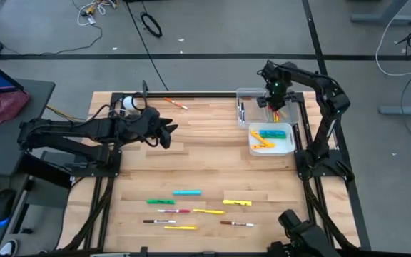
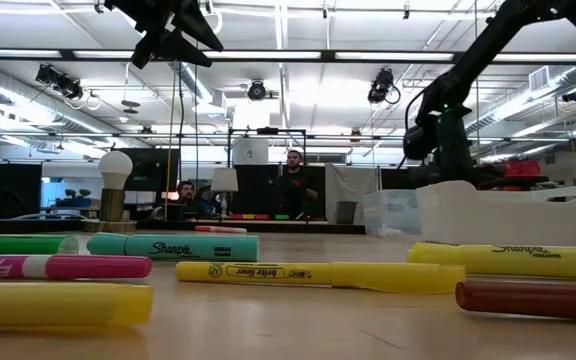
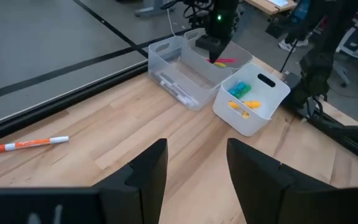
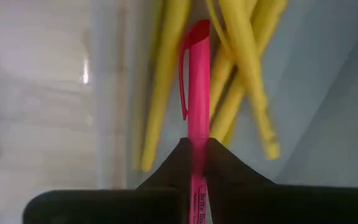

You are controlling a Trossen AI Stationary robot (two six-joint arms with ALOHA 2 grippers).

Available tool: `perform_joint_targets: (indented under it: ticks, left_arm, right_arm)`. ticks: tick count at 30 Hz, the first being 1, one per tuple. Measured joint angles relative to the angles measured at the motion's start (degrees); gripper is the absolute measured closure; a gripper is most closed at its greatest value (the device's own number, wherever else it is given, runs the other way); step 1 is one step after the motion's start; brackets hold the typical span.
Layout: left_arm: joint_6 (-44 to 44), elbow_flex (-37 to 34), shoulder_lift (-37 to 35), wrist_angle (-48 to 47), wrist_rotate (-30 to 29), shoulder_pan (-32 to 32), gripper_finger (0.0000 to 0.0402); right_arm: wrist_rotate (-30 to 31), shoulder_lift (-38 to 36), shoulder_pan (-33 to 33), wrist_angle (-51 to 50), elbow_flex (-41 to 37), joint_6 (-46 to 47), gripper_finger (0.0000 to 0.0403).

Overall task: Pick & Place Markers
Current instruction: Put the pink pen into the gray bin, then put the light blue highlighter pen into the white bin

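While a pink highlighter (image 4: 197, 93) sits clamped between the right gripper's (image 4: 197, 149) dark fingers, it hangs directly over the thin yellow pens (image 4: 244, 68) already lying in the far clear bin (image 1: 248, 94) at the table's far right, so the step in hand looks like a drop into that bin. Just near of it, a white bin (image 1: 290, 146) holds cyan and yellow highlighters (image 1: 270, 134). More markers wait at the near edge, well apart from both bins: a cyan one (image 1: 187, 193), a green one (image 1: 160, 202), a thick yellow one (image 1: 237, 203) and several thin pens (image 1: 170, 223); one orange-and-white pen (image 1: 176, 104) lies alone at the far edge. The left gripper (image 1: 168, 134) hovers over the table's left-centre, its fingers partly open and holding nothing. The likely trouble here is a release made too high or off-centre: the highlighter could strike the pile, bounce against the bin wall, or tip out over the rim. It may also belong with the other highlighters in the nearer bin, so a drop here could missort it. The table (image 1: 191, 164) is pale wood planking in a dark frame, and beyond it lies an open workshop with ceiling strip lights, where two people (image 2: 293, 185) sit far off.
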Motion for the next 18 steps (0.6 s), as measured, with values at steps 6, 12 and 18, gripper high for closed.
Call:
perform_joint_targets:
  ticks: [6, 12, 18]
  left_arm:
    - [-1.51, 0.0, 0.0, 0.07, -0.4, 0.0, 0.0228]
    - [-1.46, 0.0, 0.0, 0.07, -0.39, -0.01, 0.0228]
    - [-1.37, 0.0, 0.0, 0.07, -0.02, -0.02, 0.0228]
  right_arm:
    - [2.99, -0.29, 0.03, 1.74, -0.55, 0.81, 0.0322]
    - [3.03, -5.75, 0.94, 4.84, -0.57, -0.24, 0.0243]
    - [3.26, -15.71, 4.53, 6.28, -0.57, -0.35, 0.0207]
